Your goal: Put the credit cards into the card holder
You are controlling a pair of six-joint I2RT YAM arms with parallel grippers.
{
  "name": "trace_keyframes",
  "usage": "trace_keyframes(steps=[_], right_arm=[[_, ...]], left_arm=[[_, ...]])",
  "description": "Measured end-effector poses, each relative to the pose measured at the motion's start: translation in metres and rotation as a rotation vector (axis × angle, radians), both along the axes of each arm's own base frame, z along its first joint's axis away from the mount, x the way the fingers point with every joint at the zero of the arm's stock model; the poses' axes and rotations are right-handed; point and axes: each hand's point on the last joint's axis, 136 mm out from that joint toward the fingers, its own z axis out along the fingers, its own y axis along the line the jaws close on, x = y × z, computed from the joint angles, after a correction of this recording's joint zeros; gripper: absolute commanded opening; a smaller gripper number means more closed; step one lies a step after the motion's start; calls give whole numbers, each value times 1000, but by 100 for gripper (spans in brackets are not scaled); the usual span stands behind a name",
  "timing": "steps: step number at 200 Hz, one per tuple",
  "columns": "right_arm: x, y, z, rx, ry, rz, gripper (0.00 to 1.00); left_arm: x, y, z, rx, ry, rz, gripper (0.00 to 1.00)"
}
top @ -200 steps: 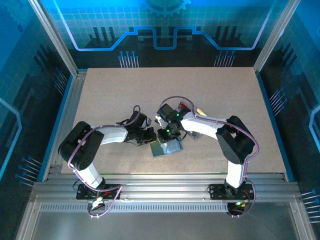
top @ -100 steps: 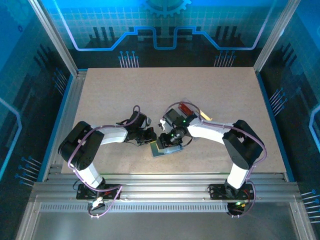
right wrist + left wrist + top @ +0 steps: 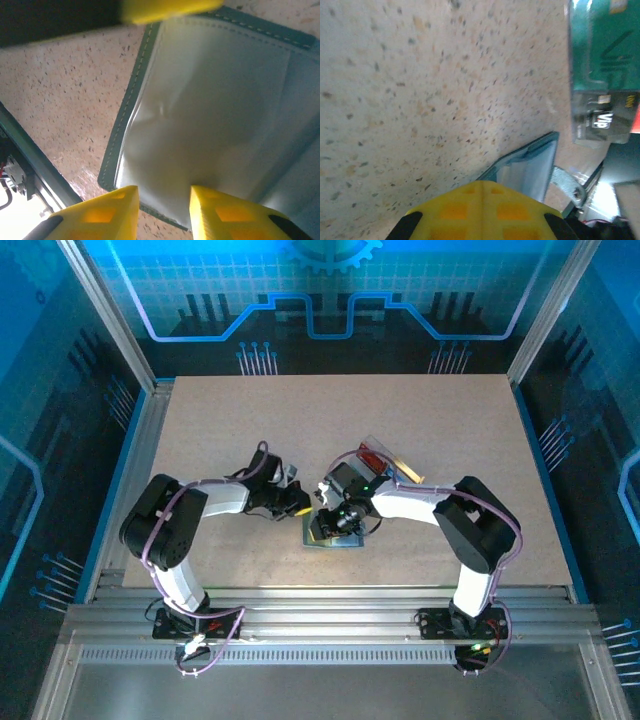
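Observation:
The card holder (image 3: 322, 540) lies open on the table, its pale blue-grey inside (image 3: 210, 115) facing up. My right gripper (image 3: 338, 523) hangs right over it, open, the yellow fingers (image 3: 164, 195) straddling its near stitched edge with nothing held. Just left of the card holder (image 3: 532, 167) is my left gripper (image 3: 297, 504), and its yellow jaws (image 3: 481, 187) are shut and empty. A teal credit card (image 3: 605, 45) and a black VIP card (image 3: 605, 117) lie in a clear tray. Red (image 3: 370, 454) and yellow (image 3: 405, 470) credit cards show behind the right arm.
The clear plastic tray (image 3: 385, 460) with the cards sits behind the right wrist, mid-table. Metal rails run along the near edge (image 3: 320, 605). Bare speckled tabletop (image 3: 420, 90) stretches to the left and far side.
My right gripper has moved toward the near edge from the tray side onto the card holder, covering most of it. The left gripper has shifted slightly toward the far side.

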Motion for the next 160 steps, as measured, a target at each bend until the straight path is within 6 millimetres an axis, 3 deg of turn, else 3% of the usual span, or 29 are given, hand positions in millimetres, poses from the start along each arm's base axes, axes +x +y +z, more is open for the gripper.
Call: trace_keyframes(steps=[45, 81, 111, 160], right_arm=[[5, 6, -1, 18, 1, -15, 39], [17, 21, 22, 42, -57, 21, 43], [19, 26, 35, 49, -89, 62, 45], [16, 15, 45, 14, -111, 80, 39]], left_arm=[[9, 7, 44, -59, -76, 35, 7], [5, 12, 71, -53, -131, 46, 7], [-1, 13, 70, -34, -115, 44, 6], [-7, 14, 65, -14, -87, 45, 5]])
